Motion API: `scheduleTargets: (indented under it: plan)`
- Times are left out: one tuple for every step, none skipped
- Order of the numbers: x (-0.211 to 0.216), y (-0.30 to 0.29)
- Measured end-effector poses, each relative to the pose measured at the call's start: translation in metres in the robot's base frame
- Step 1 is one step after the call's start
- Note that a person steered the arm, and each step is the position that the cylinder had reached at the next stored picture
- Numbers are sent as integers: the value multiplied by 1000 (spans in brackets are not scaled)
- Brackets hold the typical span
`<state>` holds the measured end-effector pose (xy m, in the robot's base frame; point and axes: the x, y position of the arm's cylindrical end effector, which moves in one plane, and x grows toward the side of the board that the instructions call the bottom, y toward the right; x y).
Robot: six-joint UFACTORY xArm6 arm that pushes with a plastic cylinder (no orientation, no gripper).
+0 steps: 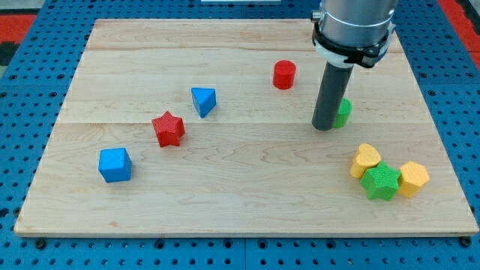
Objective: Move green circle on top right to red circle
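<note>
My tip (324, 127) stands just at the left of the green circle (343, 112), hiding most of it. There are no jaws, nothing is held. The red circle (284, 75) lies up-left, near. Probably best circle round to the green's lower right, then push steadily.

A light wooden board (247, 202) lies on a blue table full of small holes (22, 97). On the left side sits a blue cube (115, 165). A red star (169, 129) is up and to the right of it, and a blue triangle (203, 100) comes next in the same slanting line. On the near right, a yellow heart (365, 160), a green star (381, 181) and a yellow hexagon (413, 178) huddle together, touching.
</note>
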<state>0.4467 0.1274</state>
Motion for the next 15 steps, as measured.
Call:
scheduleTargets:
  plan:
    - [18,8]
    - [49,12]
    - [-1,20]
    - [-53,19]
    - [-56,49]
    - [-42,77]
    - [-67,90]
    - [-106,90]
    - [-104,83]
    - [-68,128]
    - [-43,123]
    - [-73,90]
    - [-109,62]
    - [-130,43]
    - [-83,67]
